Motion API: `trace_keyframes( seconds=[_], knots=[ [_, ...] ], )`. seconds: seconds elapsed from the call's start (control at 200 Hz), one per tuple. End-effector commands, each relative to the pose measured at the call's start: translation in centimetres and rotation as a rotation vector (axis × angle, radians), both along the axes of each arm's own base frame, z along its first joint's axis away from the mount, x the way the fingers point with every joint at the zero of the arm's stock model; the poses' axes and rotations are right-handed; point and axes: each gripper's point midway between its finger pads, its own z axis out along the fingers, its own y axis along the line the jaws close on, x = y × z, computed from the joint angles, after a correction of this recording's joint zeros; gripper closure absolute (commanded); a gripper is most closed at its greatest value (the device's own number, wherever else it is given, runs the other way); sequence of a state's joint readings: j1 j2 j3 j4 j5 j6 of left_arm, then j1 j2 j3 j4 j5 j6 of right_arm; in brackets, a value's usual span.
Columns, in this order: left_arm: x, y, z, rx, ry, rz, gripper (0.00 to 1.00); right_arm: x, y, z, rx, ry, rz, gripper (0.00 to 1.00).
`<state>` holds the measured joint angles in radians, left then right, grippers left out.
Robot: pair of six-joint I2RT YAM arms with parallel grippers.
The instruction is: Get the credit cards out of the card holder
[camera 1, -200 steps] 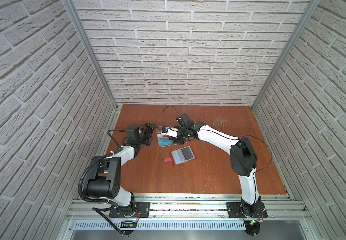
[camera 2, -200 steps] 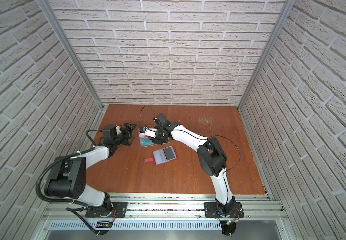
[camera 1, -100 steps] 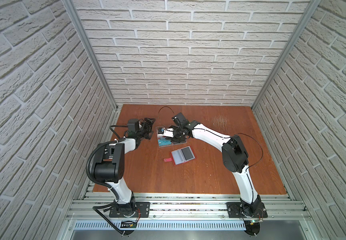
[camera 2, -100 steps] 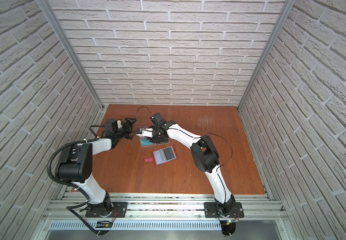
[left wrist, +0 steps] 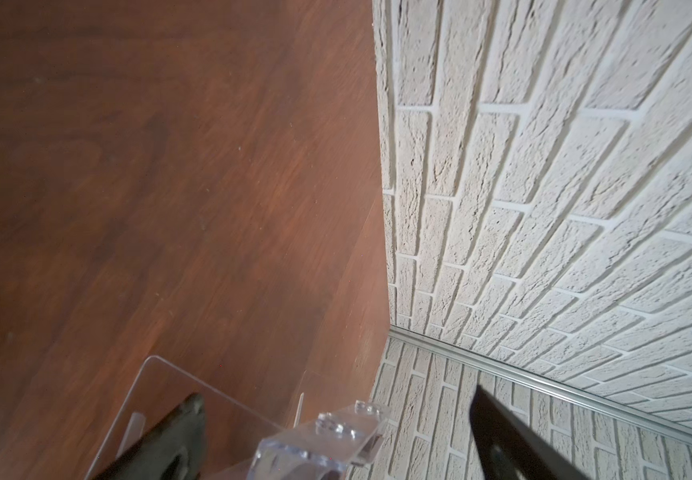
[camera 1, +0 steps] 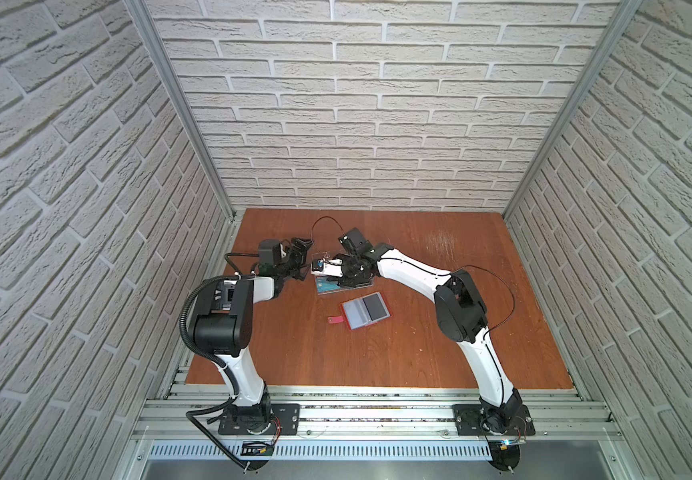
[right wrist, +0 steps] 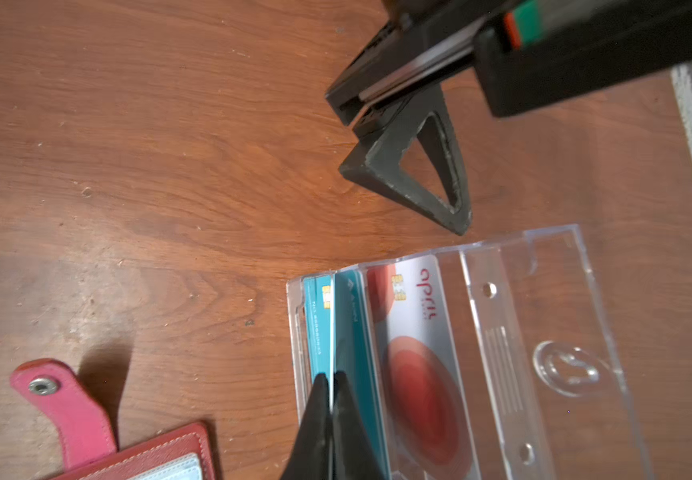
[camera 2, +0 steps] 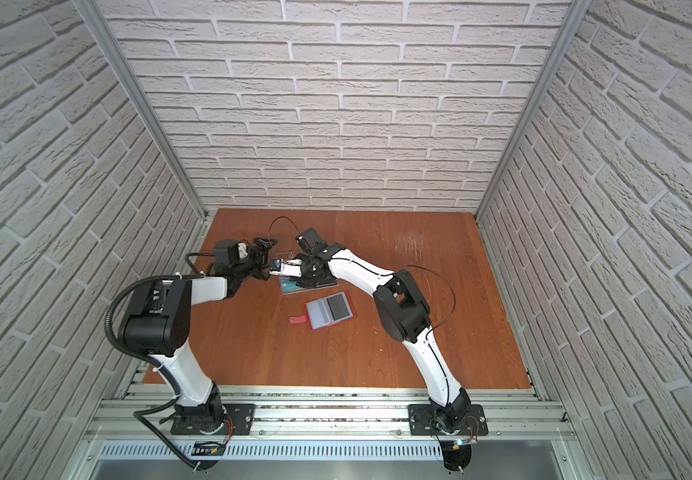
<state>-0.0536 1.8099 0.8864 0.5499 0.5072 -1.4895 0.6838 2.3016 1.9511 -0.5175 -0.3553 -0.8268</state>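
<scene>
One dark credit card [camera 1: 374,306] sits in the card holder [camera 1: 353,312], in the sleeve farther from the strap tab [camera 1: 334,319]. The other sleeve looks empty. The holder lies open and flat on the worktop [camera 1: 419,353], between the clear tray [right wrist: 564,316] and the arm bases. The card's long axis runs roughly from the near edge toward the back wall, slightly skewed. The holder's long axis runs across it.

The right gripper [right wrist: 330,380] is over the tray. Its jaws are clamped together on a thin card [right wrist: 330,324] seen edge-on, face not visible, beside a teal card [right wrist: 315,328] in the tray. The left gripper [camera 1: 301,262] sits at the tray's end with its jaws wide apart, clamping nothing.

Key relation: from both sets of jaws the credit card lies toward the bases, well apart. The right gripper is the nearer, but it is occupied. Judgement: it must release the thin card into the tray before it can go to the holder.
</scene>
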Motion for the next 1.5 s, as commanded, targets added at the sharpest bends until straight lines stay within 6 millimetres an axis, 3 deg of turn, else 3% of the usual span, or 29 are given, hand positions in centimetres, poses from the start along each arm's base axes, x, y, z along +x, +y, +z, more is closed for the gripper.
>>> trace_keyframes(
  seconds=[0.0, 0.72, 0.985, 1.495],
  knots=[
    [1.3, -0.7, 1.8, -0.008, -0.082, -0.022, 0.02, 0.3, 0.6, -0.2, 0.003, -0.017, 0.012, 0.94],
    [2.5, -1.3, 0.9, -0.022, -0.072, -0.025, 0.02, 1.2, 0.7, -1.5, -0.023, -0.04, 0.007, 0.94],
    [2.5, -1.3, 0.4, -0.025, -0.065, -0.023, 0.02, 1.3, 0.8, -1.6, -0.016, -0.035, -0.003, 0.88],
    [2.5, -1.2, 0.2, -0.02, -0.065, -0.022, 0.02, 1.8, 1.0, 0.4, 0.018, -0.062, -0.036, 0.82]
  ],
)
